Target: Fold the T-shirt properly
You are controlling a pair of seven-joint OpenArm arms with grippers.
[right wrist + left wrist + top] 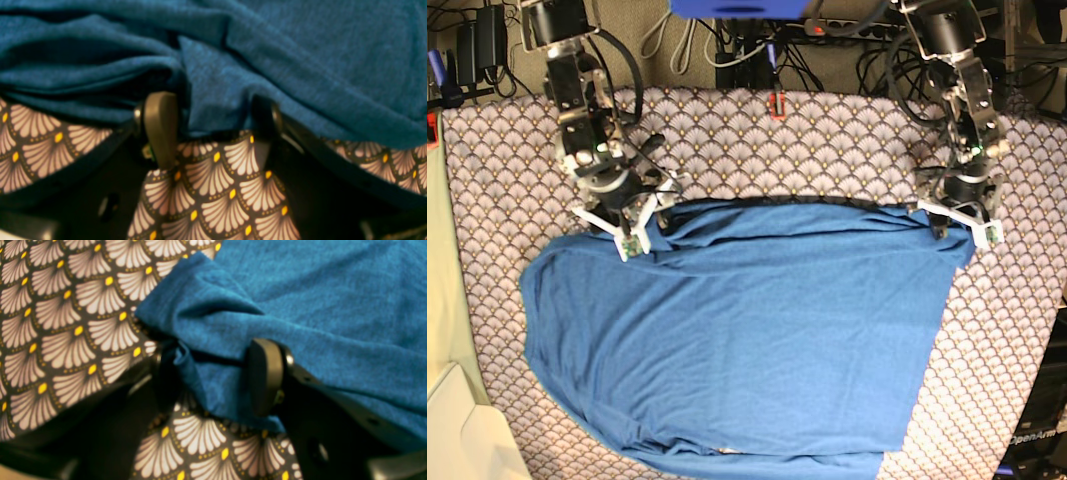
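The blue T-shirt [747, 340] lies spread over the scallop-patterned tablecloth [827, 140], its far edge running between my two grippers. My left gripper [957, 215] is at the shirt's far right corner. In the left wrist view its jaws [213, 376] stand apart, with a bunched fold of the shirt [333, 306] between the fingers. My right gripper [642, 225] is at the shirt's far left corner. In the right wrist view its jaws [213, 123] stand apart, straddling the shirt's edge [300, 50], with wrinkled folds piled just beyond.
Cables and power strips run along the table's back edge [757, 45]. A small red object [775, 104] sits at the back middle. A cream surface [457, 430] lies beyond the table's left edge. Bare tablecloth shows at the back and right [1017, 330].
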